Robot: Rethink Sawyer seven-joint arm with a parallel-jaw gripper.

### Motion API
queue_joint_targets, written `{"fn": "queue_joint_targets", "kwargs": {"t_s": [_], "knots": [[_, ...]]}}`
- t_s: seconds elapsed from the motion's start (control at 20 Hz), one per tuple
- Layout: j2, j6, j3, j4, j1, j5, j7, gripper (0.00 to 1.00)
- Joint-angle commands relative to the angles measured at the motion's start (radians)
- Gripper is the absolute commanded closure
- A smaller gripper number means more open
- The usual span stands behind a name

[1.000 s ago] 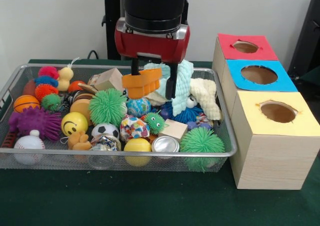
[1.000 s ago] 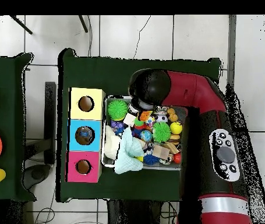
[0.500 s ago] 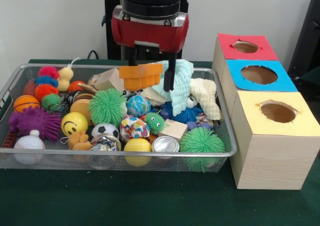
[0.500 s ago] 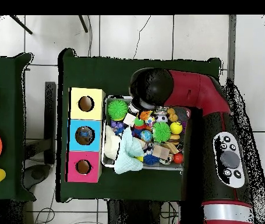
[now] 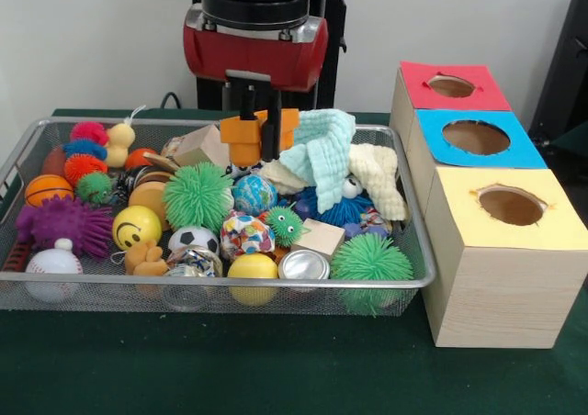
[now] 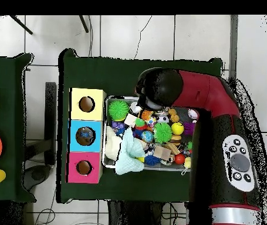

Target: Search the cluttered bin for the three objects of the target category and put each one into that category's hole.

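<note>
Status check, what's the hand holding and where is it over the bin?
Hand shut on orange block, raised above bin rear. Mint cloth draped beside it. Three box holes unobstructed.

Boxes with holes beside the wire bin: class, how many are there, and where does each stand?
3, in a row right of the wire bin in the front view: yellow-topped box nearest the camera, blue-topped box in the middle, red-topped box farthest back. None looks hidden.

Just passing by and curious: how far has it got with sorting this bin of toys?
Nothing clearly looks done, though the overhead view shows something dark inside the blue box's hole. In hand: the end effector holds an orange block lifted above the wire bin. Left: dropping it into a hole and finding the others.
</note>
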Motion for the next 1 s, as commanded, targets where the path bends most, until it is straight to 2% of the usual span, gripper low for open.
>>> {"fn": "queue_joint_targets", "kwargs": {"t_s": [0.05,0.3,0.35,0.5,1.0], "knots": [[0.032,0.008,0.069,0.035,-0.029,0.003,-0.067,1.00],[0.060,0.023,0.062,0.003,-0.019,-0.014,-0.064,1.00],[0.063,0.036,0.057,0.001,-0.016,-0.013,-0.055,0.00],[0.072,-0.036,0.074,0.027,-0.031,-0.008,-0.060,0.00],[0.065,-0.006,0.071,0.003,-0.026,-0.021,-0.079,0.00]]}}
